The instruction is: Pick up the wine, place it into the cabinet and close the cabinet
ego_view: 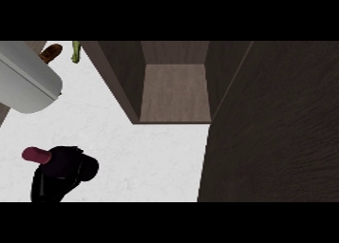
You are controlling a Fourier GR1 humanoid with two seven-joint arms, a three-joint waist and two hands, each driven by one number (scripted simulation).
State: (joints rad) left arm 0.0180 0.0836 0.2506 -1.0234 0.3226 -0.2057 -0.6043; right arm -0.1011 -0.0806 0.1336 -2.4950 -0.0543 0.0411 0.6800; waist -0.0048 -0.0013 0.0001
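Gripping the wine (37,154) at lower left, our left hand (65,172) curls round its body, we judge, to carry it into the open cabinet (175,92) at upper centre.

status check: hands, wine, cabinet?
Left hand curled round the wine, low left over the counter. Right hand not in view. Cabinet open, inside shows bare; its door swung out on the right.
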